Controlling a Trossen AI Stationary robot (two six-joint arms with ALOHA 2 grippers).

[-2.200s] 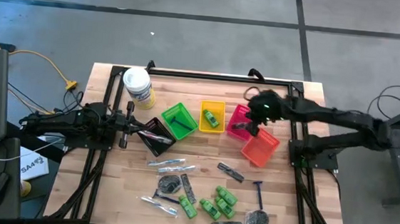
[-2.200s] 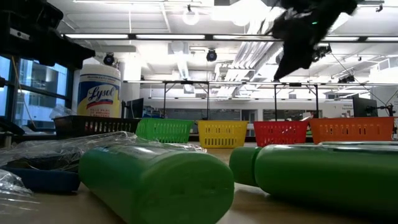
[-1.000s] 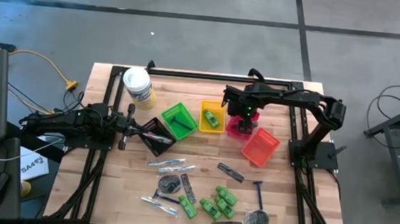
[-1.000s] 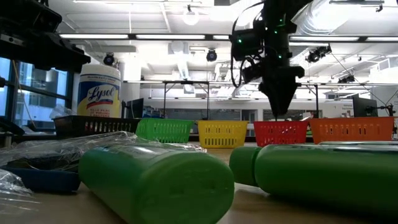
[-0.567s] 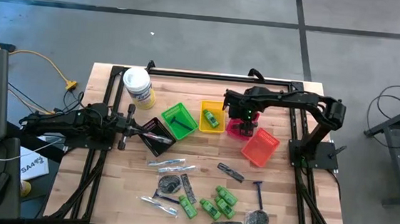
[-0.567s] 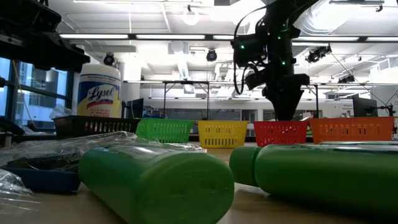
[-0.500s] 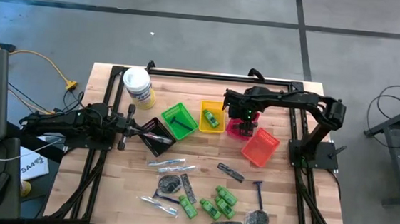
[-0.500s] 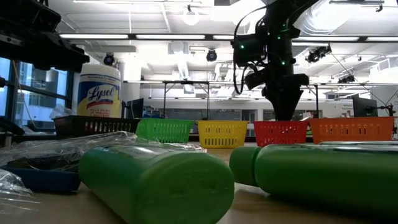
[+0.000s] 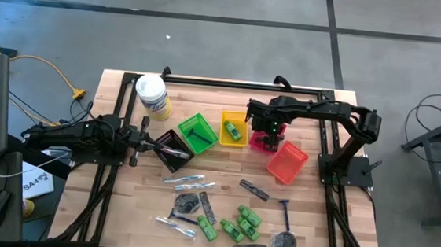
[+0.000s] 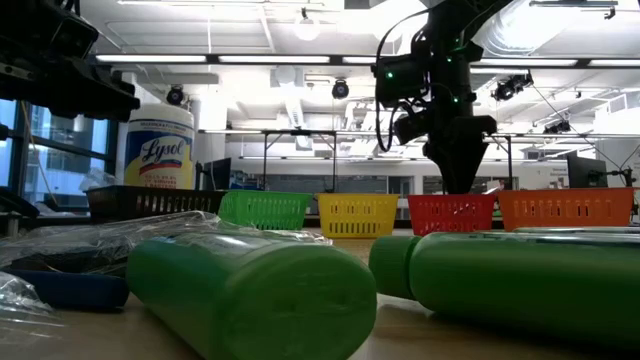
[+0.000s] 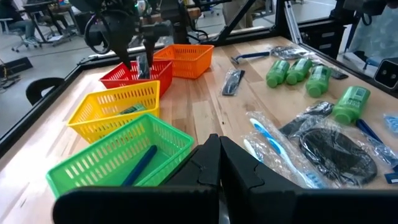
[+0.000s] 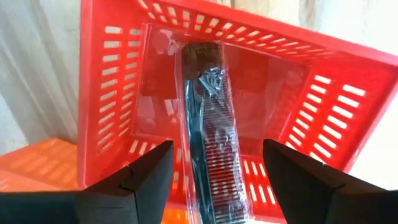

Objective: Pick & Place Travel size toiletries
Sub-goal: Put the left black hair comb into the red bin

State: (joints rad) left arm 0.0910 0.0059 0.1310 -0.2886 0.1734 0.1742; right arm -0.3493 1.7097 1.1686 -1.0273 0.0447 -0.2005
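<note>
My right gripper (image 9: pixel 271 130) hangs open just above the red basket (image 9: pixel 263 141), fingers pointing down. In the right wrist view a dark comb in clear wrap (image 12: pixel 208 118) lies inside the red basket (image 12: pixel 106 93), and my two fingers stand wide apart on either side of its near end. More toiletries lie on the near half of the table: green mini bottles (image 9: pixel 240 222), a blue-handled razor (image 9: pixel 284 213), another comb (image 9: pixel 255 190), a round dark packet (image 9: pixel 284 242) and clear-wrapped sticks (image 9: pixel 188 180). My left gripper (image 9: pixel 152 140) is shut at the table's left, by the black basket (image 9: pixel 171 151).
A row of baskets stands across the table's middle: black, green (image 9: pixel 198 132), yellow (image 9: pixel 233 128), red, and orange (image 9: pixel 287 162). A white tub with a yellow label (image 9: pixel 152 94) stands at the far left. Bare wood lies between the baskets and the loose items.
My right gripper has sunk well down toward the red basket and opened wide from shut. My left gripper has sunk slightly; nothing else has moved.
</note>
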